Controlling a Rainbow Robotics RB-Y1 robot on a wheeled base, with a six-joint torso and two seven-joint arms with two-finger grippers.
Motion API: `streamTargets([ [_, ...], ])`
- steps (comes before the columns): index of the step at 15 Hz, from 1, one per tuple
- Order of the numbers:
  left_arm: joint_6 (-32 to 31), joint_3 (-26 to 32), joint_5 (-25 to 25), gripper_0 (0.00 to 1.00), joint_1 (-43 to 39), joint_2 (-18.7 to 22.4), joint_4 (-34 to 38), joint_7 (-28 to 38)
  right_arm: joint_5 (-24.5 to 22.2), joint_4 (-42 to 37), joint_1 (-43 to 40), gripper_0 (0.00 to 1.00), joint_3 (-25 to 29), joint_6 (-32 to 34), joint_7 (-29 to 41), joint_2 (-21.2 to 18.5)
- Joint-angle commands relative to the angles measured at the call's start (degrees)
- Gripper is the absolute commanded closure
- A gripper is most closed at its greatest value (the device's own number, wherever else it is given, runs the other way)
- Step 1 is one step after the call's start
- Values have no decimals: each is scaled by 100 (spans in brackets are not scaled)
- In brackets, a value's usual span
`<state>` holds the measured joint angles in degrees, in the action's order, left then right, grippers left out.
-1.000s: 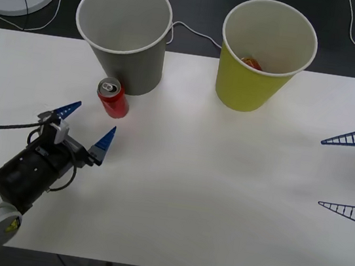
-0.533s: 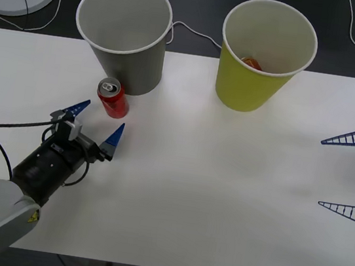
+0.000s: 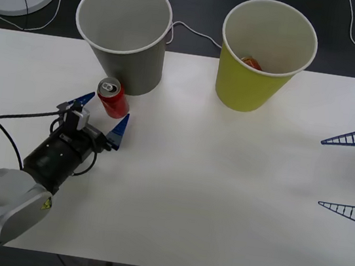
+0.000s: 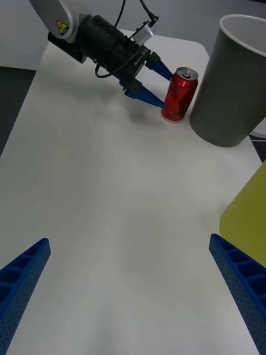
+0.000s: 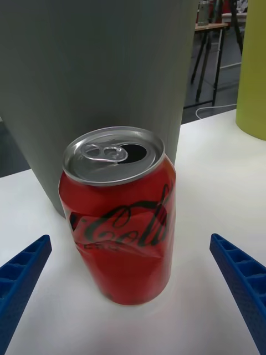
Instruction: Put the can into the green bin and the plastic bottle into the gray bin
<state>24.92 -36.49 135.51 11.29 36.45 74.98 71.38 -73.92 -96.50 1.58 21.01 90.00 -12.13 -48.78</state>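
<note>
Can (image 3: 112, 97) of red with a silver top stands upright on the white worktop (image 3: 221, 199), near its far left part, just in front of the gray bin (image 3: 124, 33) at the far edge. Its opened pull tab shows in the left wrist view (image 5: 118, 216). The left gripper (image 3: 100, 115) lies low just before the can, fingers spread wide with one blue tip on each side of it, neither pressing the can. The yellow-green bin (image 3: 265, 53) stands at the far edge toward the right, something red-orange lying inside. The right gripper (image 3: 352, 175) waits at the right edge, fingers wide apart, holding nothing.
</note>
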Motion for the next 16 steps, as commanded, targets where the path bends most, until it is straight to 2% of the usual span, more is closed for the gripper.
streamTargets([
  [1, -31, 1, -51, 0, 93, -24, -10, -1, 0, 0, 0, 0, 0, 0, 0, 0],
  [9, -66, 1, -95, 0, 514, -358, -519, -1, 0, 0, 0, 0, 0, 0, 0, 0],
  [15, -110, 1, -121, 0, 602, -376, -572, -10, 0, 0, 0, 0, 0, 0, 0, 0],
  [16, -110, 1, -121, 38, 594, -376, -572, -1, 0, 0, 0, 0, 0, 0, 0, 0],
])
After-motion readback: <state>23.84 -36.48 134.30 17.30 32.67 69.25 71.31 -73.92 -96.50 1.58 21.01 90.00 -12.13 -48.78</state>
